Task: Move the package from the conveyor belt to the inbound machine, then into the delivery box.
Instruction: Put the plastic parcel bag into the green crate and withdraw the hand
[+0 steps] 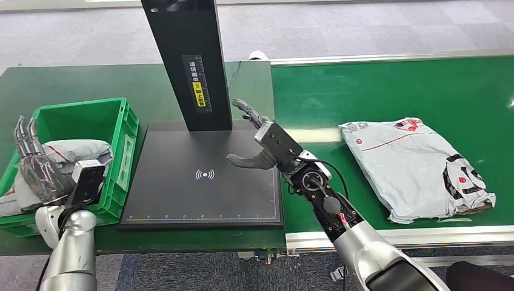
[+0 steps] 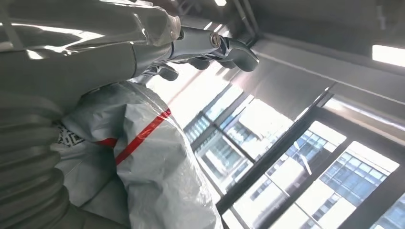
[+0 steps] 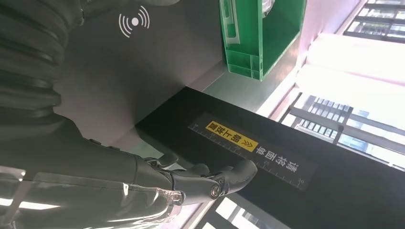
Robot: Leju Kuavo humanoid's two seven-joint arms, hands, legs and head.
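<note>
While the left hand [image 1: 37, 168] rests open against a grey package [image 1: 73, 150] in the green delivery box [image 1: 124, 121], the right hand [image 1: 259, 142] hovers released. The next package [image 1: 415, 163] lies to this hand's right on the conveyor belt [image 1: 376, 91], its long axis slanting away.

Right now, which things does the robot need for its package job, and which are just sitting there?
For the job:
- grey package on the green belt
- black scan pad, bare
- green box
- package in the box, with the left hand on it
- right hand, holding nothing, over the pad

Just sitting there:
- black post with a yellow label
</note>
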